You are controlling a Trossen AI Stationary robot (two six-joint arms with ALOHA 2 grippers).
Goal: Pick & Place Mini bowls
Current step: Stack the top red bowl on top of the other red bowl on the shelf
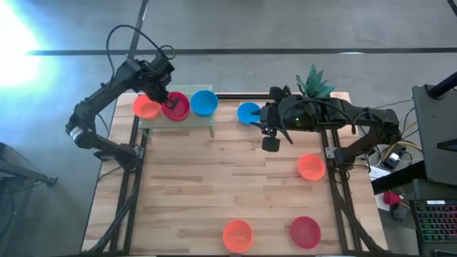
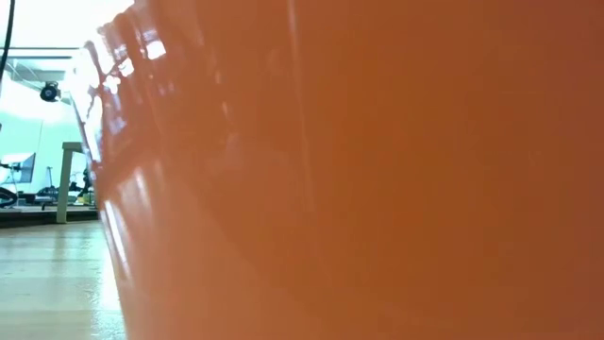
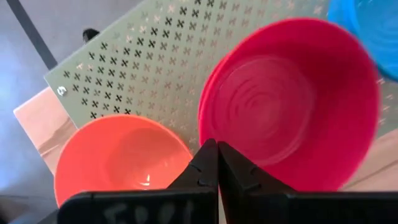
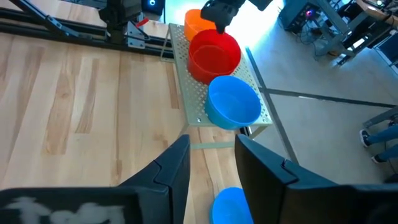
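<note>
pinching red bowl, left gripper

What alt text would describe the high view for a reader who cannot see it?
Seen from above, the left gripper is shut over a red bowl on a green rack, between an orange bowl and a blue bowl. The right gripper hovers open beside another blue bowl on the wooden table.

Left gripper jaws closed, right gripper jaws parted
</note>
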